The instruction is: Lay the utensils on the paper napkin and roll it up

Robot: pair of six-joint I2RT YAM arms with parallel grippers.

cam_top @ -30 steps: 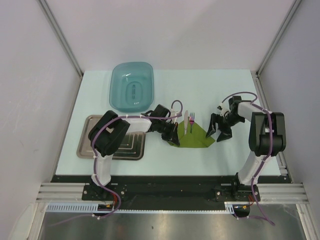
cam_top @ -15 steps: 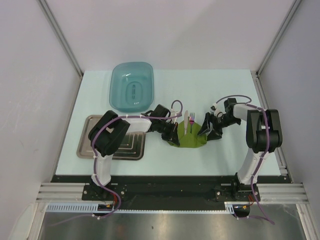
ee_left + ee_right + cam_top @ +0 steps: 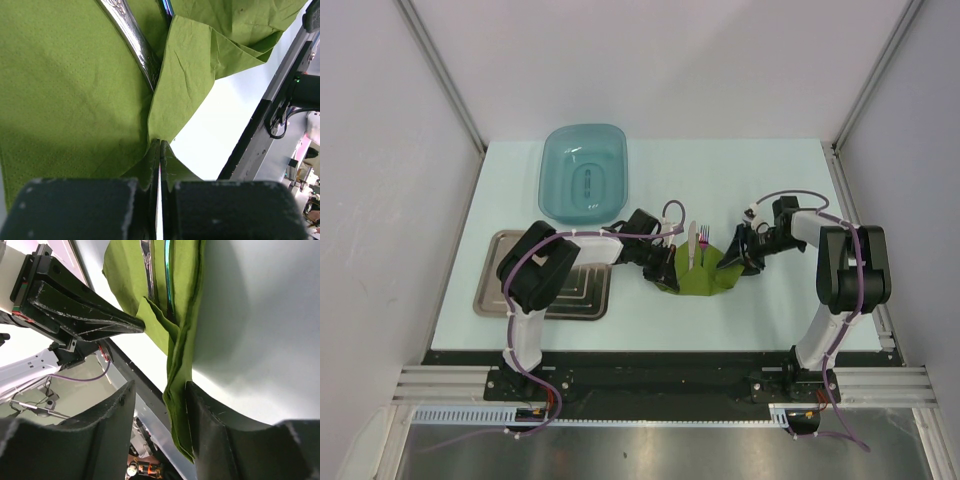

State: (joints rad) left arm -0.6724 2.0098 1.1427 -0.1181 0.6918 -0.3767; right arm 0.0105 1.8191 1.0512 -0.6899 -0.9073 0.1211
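Narrower than a second ago: paper napkin (image 3: 698,276), right corner pushed in toward the middle, now a bunched olive-green patch at centre front of the counter (image 3: 770,190). Shifted left with it: right hand (image 3: 160,390), earlier at the sheet's right corner, now at its right edge, fingers closer together than before. Left side same as before.

On the napkin's far part: utensils (image 3: 697,243), a knife (image 3: 691,242) and a fork (image 3: 704,240), side by side, close but not crossing. Heads sticking out past the far edge onto bare counter, handles lying over the green paper. Loose folds of paper raised beside the handles, seen from both wrist cameras.

At the napkin's left corner: left hand (image 3: 159,150), clamped tight on a pinch of the paper, pads pressed together with only the thin green layer between. Corner lifted slightly off the counter there.

At the right edge: right hand fingers (image 3: 210,430) apart, straddling the folded edge. Paper against the inner face of one finger, clear gap to the other. Not clamped.

Further out, well apart from the napkin: teal basin (image 3: 583,172) at far left of the counter; steel tray (image 3: 490,290) at near left, partly hidden under the left arm.
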